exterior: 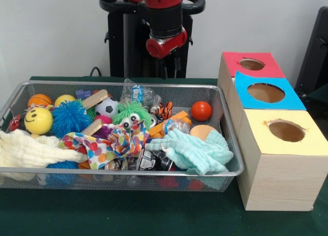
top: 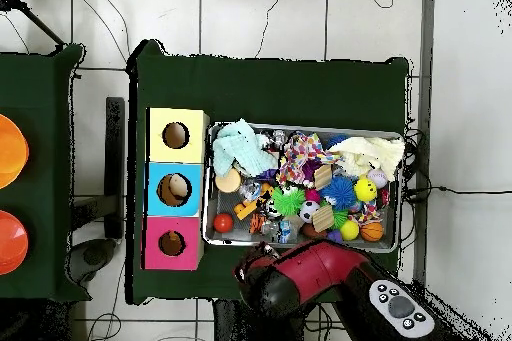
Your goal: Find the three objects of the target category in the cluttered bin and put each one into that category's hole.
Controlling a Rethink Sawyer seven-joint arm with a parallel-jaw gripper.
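A wire-mesh bin [exterior: 123, 172] [top: 300, 126] is piled with toys. Among them are a red ball [exterior: 201, 111] [top: 223, 222], a yellow smiley ball [exterior: 38, 120], a blue fuzzy ball [exterior: 70, 118], a soccer ball [exterior: 106, 107], a green fuzzy creature [exterior: 131, 113], a mint cloth [exterior: 197, 150], a cream cloth [exterior: 31, 150] and a patterned cloth [exterior: 110, 143]. Beside the bin stand three boxes with holes on top: red [exterior: 233, 66], blue [exterior: 289, 100] and yellow [exterior: 266, 143]. My gripper [exterior: 170, 65] hangs high behind the bin's far edge, holding nothing that I can see.
The boxes touch the bin's side in a row: yellow [top: 192, 122], blue [top: 192, 172], pink [top: 190, 255]. A second dark table to one side carries two orange round objects [top: 8, 152]. My arm [top: 310, 275] lies over the table edge next to the bin.
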